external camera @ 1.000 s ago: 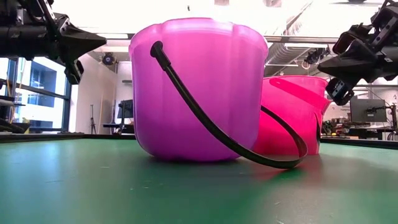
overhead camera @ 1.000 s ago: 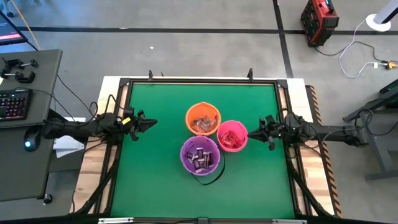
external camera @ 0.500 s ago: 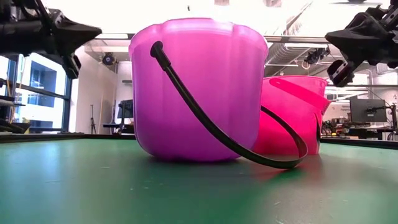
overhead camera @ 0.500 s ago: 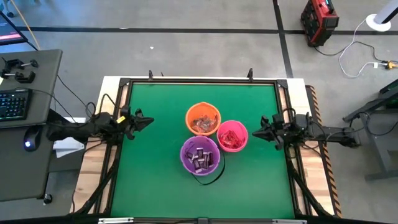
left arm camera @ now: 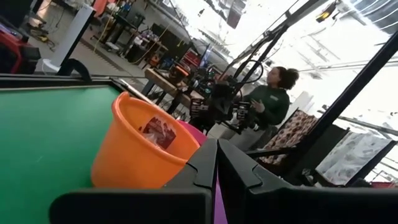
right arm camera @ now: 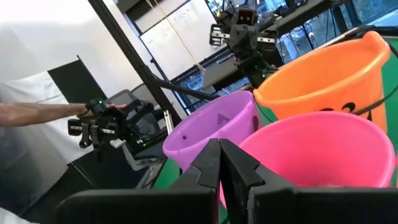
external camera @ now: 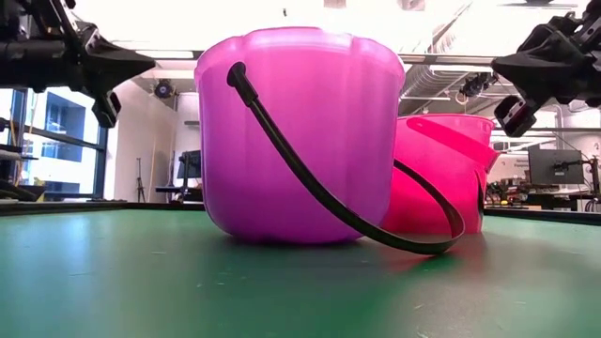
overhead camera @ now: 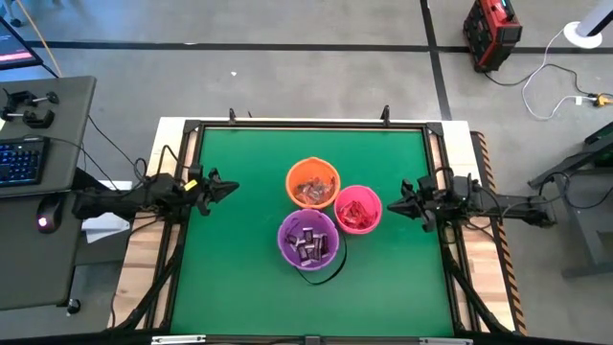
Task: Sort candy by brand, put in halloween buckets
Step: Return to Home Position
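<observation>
Left gripper [overhead camera: 228, 189] and right gripper [overhead camera: 391, 204] are pinched shut, empty; I'm holding both at the table's sides, the buckets [overhead camera: 312, 161] between them. Sorting looks done.

A green worktop [overhead camera: 239, 278] in a black frame fills the middle of the overhead view, on a grey floor crossed by black tape lines. At the far left lie a keyboard [overhead camera: 21, 161] and a mouse [overhead camera: 45, 222]. At upper right a red case [overhead camera: 491, 31] stands near a white cable [overhead camera: 546, 81]. In the left wrist view, a person in a dark green top [left arm camera: 267, 109] stands at upper right.
</observation>
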